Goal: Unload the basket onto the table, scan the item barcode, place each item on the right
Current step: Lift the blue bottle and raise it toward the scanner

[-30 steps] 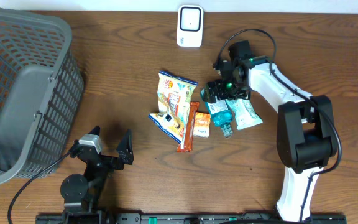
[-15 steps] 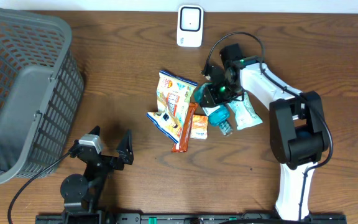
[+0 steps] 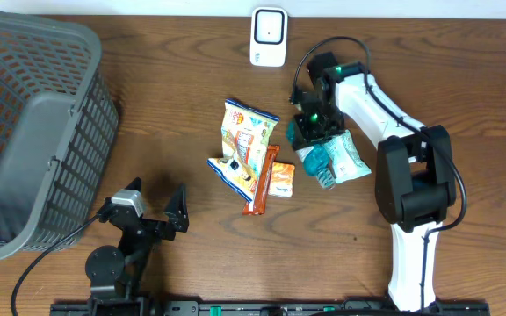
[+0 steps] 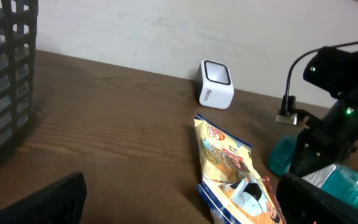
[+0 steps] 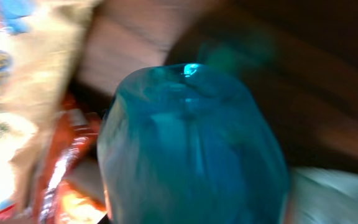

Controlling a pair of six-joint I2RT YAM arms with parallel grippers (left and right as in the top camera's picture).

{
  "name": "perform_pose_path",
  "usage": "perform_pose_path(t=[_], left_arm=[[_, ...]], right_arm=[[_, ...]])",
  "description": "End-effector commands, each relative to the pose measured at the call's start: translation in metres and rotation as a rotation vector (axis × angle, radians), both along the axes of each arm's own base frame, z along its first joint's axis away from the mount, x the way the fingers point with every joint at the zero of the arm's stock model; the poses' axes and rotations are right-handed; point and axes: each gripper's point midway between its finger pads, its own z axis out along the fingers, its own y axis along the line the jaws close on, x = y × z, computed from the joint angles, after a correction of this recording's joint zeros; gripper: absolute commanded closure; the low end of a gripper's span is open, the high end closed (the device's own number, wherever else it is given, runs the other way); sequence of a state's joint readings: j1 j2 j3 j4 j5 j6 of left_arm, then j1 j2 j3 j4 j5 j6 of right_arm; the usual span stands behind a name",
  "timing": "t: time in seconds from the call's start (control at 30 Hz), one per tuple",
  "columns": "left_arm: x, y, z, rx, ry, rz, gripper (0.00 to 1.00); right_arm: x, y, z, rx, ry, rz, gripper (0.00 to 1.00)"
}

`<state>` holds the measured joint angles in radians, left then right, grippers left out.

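Note:
A teal bottle [image 3: 314,160] lies among the snacks at mid-table, cap toward the front. It fills the blurred right wrist view [image 5: 191,149], and my fingers do not show there. My right gripper [image 3: 313,132] sits down over the bottle's far end, closed around it. In the left wrist view the bottle [image 4: 344,183] shows under that gripper [image 4: 319,146]. The white barcode scanner [image 3: 269,37] stands at the table's back edge, and the left wrist view catches it too [image 4: 215,84]. My left gripper [image 3: 152,206] hangs open near the front left, nothing between its fingers [image 4: 36,202].
A yellow chip bag [image 3: 246,145], an orange bar [image 3: 264,180] and a small orange pack [image 3: 283,178] lie left of the bottle. A white-teal packet [image 3: 350,160] lies to its right. A grey basket [image 3: 33,132] fills the left side.
My right gripper has swung back and closed down on the teal bottle's far end, and the bottle has shifted slightly. The left arm has not moved.

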<state>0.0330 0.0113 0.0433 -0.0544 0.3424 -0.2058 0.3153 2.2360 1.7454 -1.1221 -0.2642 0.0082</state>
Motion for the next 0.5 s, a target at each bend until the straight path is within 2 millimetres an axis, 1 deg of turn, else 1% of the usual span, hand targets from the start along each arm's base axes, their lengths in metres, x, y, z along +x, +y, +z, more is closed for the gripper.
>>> perform_pose_path(t=[0.0, 0.1, 0.17, 0.23, 0.3, 0.37, 0.4, 0.47], left_arm=[[0.000, -0.001, -0.016, -0.001, 0.039, -0.011, 0.02], [0.000, -0.001, -0.016, -0.001, 0.039, -0.011, 0.02], [0.000, -0.001, -0.016, -0.001, 0.039, -0.011, 0.02], [0.000, -0.001, -0.016, -0.001, 0.039, -0.011, 0.02], [0.000, -0.001, -0.016, -0.001, 0.039, -0.011, 0.02], [0.000, -0.001, -0.016, -0.001, 0.039, -0.011, 0.02], [0.000, -0.001, -0.016, -0.001, 0.039, -0.011, 0.02], [0.000, -0.001, -0.016, -0.001, 0.039, -0.011, 0.02]], right_arm=[[0.010, -0.036, -0.015, -0.274, -0.029, -0.106, 0.99], [0.015, -0.038, -0.014, -0.324, -0.064, -0.127, 0.99], [0.023, -0.038, -0.014, -0.349, -0.106, -0.152, 0.99], [0.033, -0.032, -0.014, -0.348, -0.159, -0.168, 0.98], [0.046, -0.023, -0.014, -0.330, -0.221, -0.168, 0.95], [0.057, -0.014, -0.014, -0.306, -0.273, -0.169, 0.87], [0.061, -0.011, -0.015, -0.296, -0.293, -0.170, 0.84], [0.064, -0.006, -0.015, -0.285, -0.311, -0.168, 0.82]])
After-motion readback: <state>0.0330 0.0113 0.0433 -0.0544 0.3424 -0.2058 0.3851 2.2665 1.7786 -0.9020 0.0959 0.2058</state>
